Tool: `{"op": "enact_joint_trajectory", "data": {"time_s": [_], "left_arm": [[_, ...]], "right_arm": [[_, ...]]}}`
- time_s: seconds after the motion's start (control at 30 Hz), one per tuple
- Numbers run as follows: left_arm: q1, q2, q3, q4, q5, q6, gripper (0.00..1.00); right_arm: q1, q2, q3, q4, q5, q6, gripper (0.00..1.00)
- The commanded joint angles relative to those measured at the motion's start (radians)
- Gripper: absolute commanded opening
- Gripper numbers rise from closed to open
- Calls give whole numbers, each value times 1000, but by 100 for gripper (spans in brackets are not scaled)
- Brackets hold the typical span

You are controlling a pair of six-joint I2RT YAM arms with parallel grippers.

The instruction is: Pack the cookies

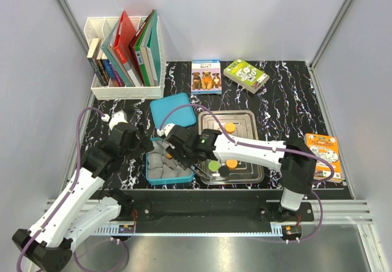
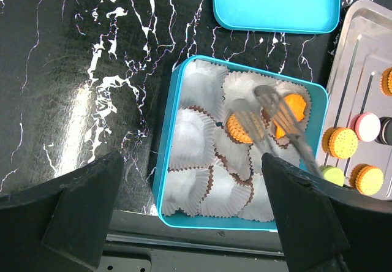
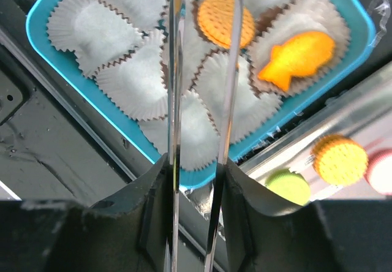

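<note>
The cookies lie in two places. An orange round cookie and an orange fish-shaped one sit in paper cups in the teal tin. Orange, pink, green and black cookies lie on the steel tray. My right gripper is shut on metal tongs, whose tips hover over the tin beside the round cookie. My left gripper is open and empty by the tin's back left corner.
The tin's teal lid lies behind the tin. The tray is to its right. A white rack of books stands at the back left. Two card boxes lie at the back and an orange one at the right.
</note>
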Motion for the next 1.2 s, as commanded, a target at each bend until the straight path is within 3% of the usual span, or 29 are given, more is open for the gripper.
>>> {"op": "enact_joint_trajectory", "data": {"time_s": [0.0,0.37,0.8,1.17], "left_arm": [[1,-17,6,37,-13,-9,99],[3,21,-2,63,19,-7,99],[3,67,-20,133,94,5,99],[3,67,-43,160,118,11,99]], "right_arm": [[-10,-77,76,-83,80,43,38],[-131,-249,43,-285,142,211,1],[-419,-408,-186,-316,85,451,1],[-499,-352,-227,-233,16,399,18]]}}
